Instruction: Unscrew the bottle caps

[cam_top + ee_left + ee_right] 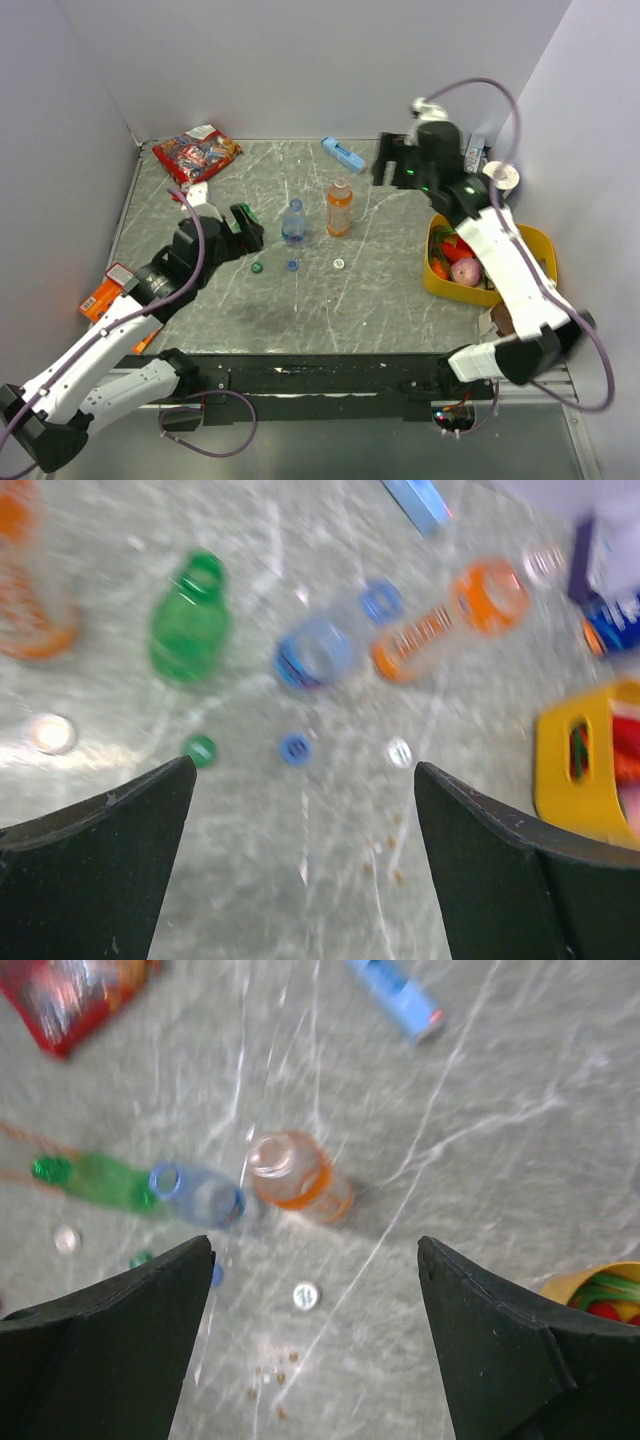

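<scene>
Grey tabletop [400, 300] has the clear bottle [293, 222] and orange bottle [339, 208] standing in the middle of the frame, tops off. Three caps [292, 265] lie just below. Left claw [250, 228], middle left, and right claw [385, 163], upper right, are both spread wide, empty.

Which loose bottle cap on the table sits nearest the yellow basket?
The small white cap, rightmost in the row; the blue cap and green cap lie farther left.

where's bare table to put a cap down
Free: the near strip between the loose caps and the table's near edge; also between the orange bottle and yellow basket. Crowded around the clear bottle by the left gripper.
</scene>
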Available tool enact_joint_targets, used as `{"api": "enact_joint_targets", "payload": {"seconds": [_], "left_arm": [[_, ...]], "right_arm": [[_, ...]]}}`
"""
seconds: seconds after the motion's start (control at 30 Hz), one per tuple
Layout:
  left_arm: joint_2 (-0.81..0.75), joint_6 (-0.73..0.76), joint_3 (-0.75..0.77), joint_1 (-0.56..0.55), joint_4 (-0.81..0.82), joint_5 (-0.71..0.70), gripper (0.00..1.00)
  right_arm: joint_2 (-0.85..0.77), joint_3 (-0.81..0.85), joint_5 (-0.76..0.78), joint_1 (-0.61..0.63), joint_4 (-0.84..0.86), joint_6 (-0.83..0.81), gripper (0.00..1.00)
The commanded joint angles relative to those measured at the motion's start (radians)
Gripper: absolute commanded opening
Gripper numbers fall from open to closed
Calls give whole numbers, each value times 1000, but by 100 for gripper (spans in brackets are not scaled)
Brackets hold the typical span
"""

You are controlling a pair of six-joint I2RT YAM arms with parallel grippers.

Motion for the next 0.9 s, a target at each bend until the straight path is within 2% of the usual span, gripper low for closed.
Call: {"api": "enact_joint_targets", "payload": {"seconds": [0.0, 0.17, 0.3, 0.37, 0.47, 0.87], "left_arm": [[9, 54, 78, 93, 54, -9, 96], [-40, 70, 98, 101, 42, -124, 96], [-72, 101, 110, 100, 10, -168, 96], [-104, 130, 94, 100, 25, -167, 96], [-129, 141, 83, 100, 26, -161, 96], [-126, 81, 86, 100, -1, -193, 96]], "right_arm": [[-208, -159, 24, -87, 133, 40, 90], [-414, -401, 117, -102, 230, 20, 91], [-606, -567, 200, -101, 291, 26, 91], [-652, -633, 220, -101, 300, 28, 91], [-694, -662, 249, -101, 276, 31, 91], [-687, -633, 265, -102, 248, 2, 91]]}}
